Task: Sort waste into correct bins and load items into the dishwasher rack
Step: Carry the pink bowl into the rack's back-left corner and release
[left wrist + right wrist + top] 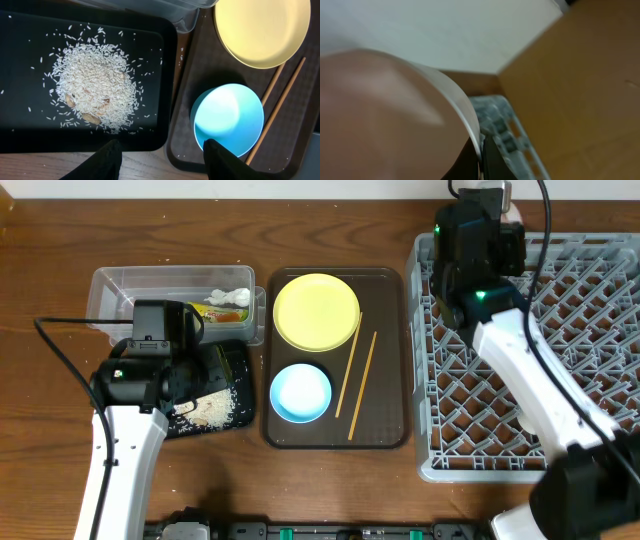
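White bowl (385, 115) hangs pinched by its rim in the right gripper (481, 160), over the dishwasher rack (600, 310) at 1 o'clock. That thin edge-hold may slip, dropping it crooked onto pegs. The left gripper (162, 162) hovers open, empty.

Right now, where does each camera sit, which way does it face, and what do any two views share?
Overhead: above the table, looking straight down; both arms, black tray and grey rack show.
Left wrist: on the left arm, facing down at rice and light blue bowl; left gripper open at the bottom edge.
Right wrist: tilted toward the wall; white bowl rim pinched in right gripper.
Shared: overhead and left wrist both show yellow plate and chopsticks.
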{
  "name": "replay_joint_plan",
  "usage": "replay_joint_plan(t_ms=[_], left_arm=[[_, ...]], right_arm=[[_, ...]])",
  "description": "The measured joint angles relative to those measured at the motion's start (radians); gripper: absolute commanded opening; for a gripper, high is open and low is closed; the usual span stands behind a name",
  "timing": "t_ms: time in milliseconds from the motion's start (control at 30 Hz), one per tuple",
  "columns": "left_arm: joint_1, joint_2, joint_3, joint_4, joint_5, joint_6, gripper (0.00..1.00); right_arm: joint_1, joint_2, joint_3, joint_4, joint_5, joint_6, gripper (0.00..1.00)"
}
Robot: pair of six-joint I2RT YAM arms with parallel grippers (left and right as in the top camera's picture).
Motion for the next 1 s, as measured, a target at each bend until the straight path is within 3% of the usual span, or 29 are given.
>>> replay_joint_plan(t_ms=[467, 833, 1000], left_arm=[[0.000, 0.000, 0.000, 0.000, 0.000, 0.000, 0.56], [0.000, 0.000, 0.000, 0.000, 0.000, 0.000, 0.56], [0.000, 0.000, 0.000, 0.000, 0.000, 0.000, 0.56]], right_arm=[[0.008, 0.216, 0.000, -0.007, 0.080, -0.044, 0.01], [0.075, 0.233, 0.005, -0.094, 0.129, -0.016, 0.01], [0.109, 0.237, 0.009, -0.225, 0.122, 0.077, 0.24]])
